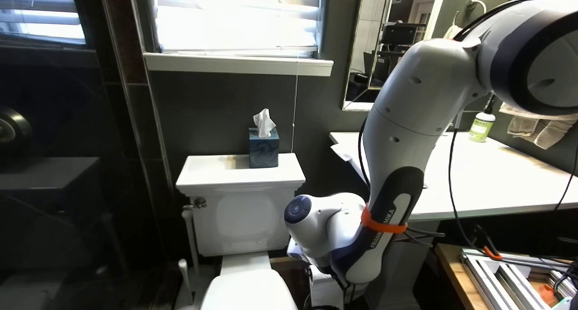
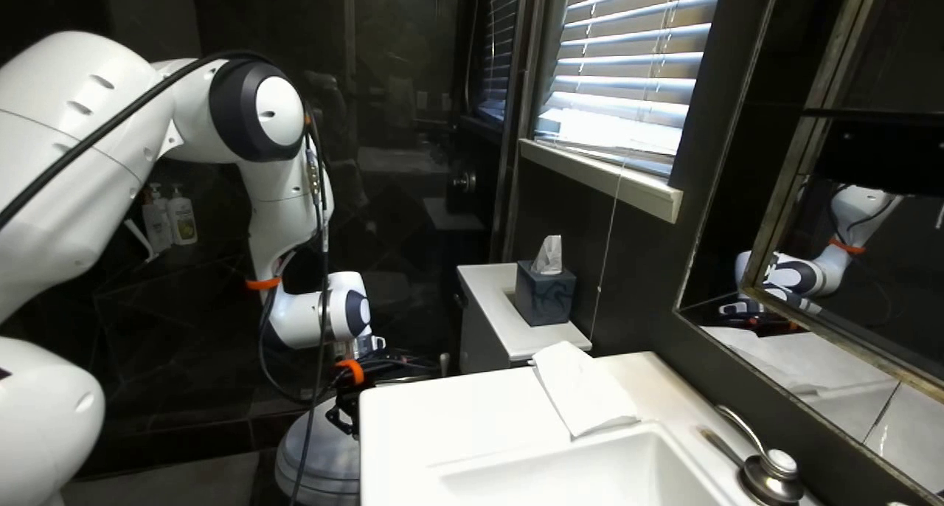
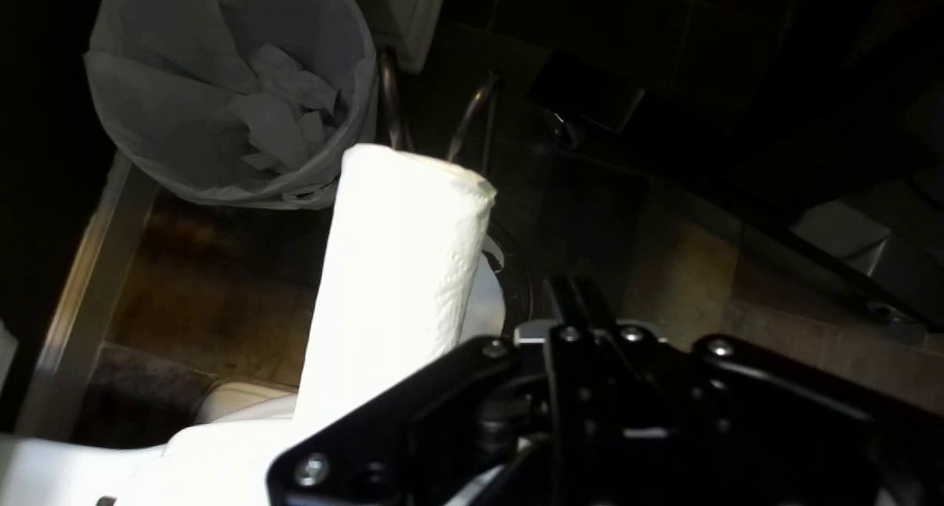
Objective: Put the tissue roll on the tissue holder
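The tissue roll [image 3: 394,255] is a bright white cylinder left of my gripper in the wrist view. Bronze rods of the tissue holder [image 3: 472,115] show just beyond the roll's far end. Part of a dark round base shows beside the roll. I cannot tell exactly how the roll sits against the rods. A white shape under the arm, likely the roll [image 1: 325,289], shows in an exterior view. My gripper [image 3: 579,296] has its fingers together with nothing visible between them, beside the roll. In an exterior view the gripper [image 2: 345,414] is low by the counter edge, partly hidden.
A lined waste bin [image 3: 228,85] with paper scraps is beyond the roll. The toilet [image 1: 248,289] stands beside the arm. A dark tissue box [image 1: 264,148] sits on its tank. The sink counter [image 2: 450,417] carries a white paper [image 2: 582,392].
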Tool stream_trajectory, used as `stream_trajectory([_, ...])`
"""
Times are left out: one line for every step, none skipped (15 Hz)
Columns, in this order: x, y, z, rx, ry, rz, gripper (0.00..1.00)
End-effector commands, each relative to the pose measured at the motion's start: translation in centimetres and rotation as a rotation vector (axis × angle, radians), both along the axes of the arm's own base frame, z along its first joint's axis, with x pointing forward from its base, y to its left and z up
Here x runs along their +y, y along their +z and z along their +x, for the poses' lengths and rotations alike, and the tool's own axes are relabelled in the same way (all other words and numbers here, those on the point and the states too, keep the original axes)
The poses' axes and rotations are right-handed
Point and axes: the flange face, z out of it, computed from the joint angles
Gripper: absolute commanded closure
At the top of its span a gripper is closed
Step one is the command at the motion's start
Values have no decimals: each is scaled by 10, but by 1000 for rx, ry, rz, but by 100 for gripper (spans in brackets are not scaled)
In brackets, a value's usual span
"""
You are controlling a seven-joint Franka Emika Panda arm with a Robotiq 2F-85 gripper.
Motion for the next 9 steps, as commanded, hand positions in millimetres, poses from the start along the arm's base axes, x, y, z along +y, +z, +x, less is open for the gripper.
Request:
stream_trajectory([-10,18,-10,-62,-167,-40,100])
stream_trajectory([-15,19,-8,-72,-218,-59,100])
stream_trajectory([-19,20,-6,-88,-265,-78,100])
stream_trajectory([-21,22,-4,-126,-304,-91,100])
stream_trajectory([-23,24,-2,-158,-343,-107,100])
stream_trajectory([-25,26,1,-200,-374,-123,100])
stream_trajectory([-28,27,6,-244,-401,-143,100])
stream_trajectory([-31,28,12,-292,-423,-164,100])
stream_trajectory([-34,30,18,-336,-456,-183,100])
